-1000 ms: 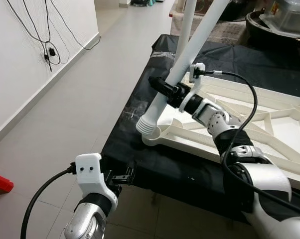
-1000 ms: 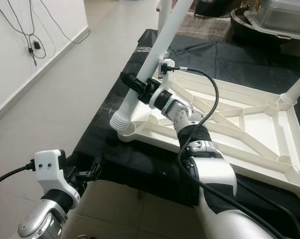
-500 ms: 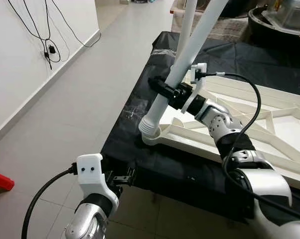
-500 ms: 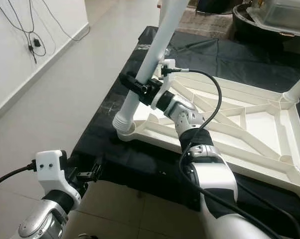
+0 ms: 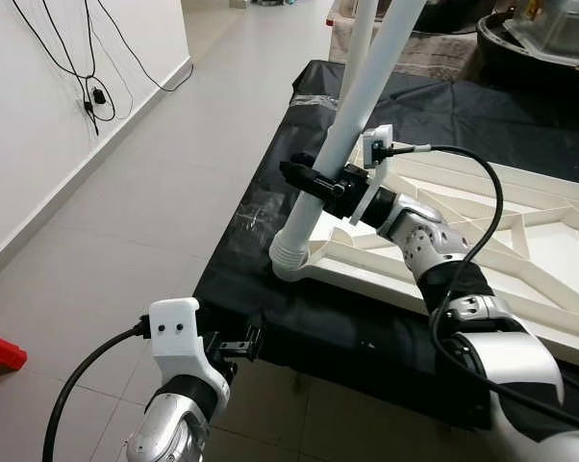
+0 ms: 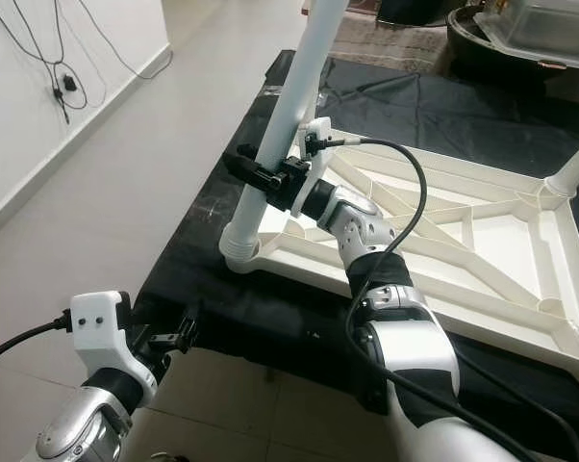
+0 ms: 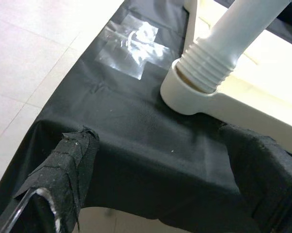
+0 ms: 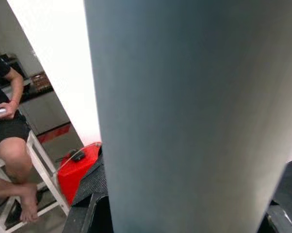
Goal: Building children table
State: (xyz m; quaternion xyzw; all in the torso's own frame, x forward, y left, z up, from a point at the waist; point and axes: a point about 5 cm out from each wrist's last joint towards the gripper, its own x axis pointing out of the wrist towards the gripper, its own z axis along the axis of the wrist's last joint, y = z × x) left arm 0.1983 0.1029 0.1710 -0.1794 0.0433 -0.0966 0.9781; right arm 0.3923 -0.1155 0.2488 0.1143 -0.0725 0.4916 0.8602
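I am putting a leg on the little table. My right gripper point(image 5: 314, 183) is clamped on the white leg point(image 5: 352, 135). The leg's ridged end sits in the corner socket point(image 7: 185, 94) at the near left of the upside-down tabletop point(image 6: 463, 241), which lies on a black cloth point(image 5: 261, 279). Next I think I must tilt the leg upright. My left gripper point(image 7: 160, 189) waits low by the near edge, fingers apart. My left wrist view shows the ridges up close. My right wrist view shows a person point(image 8: 8, 121) sitting.
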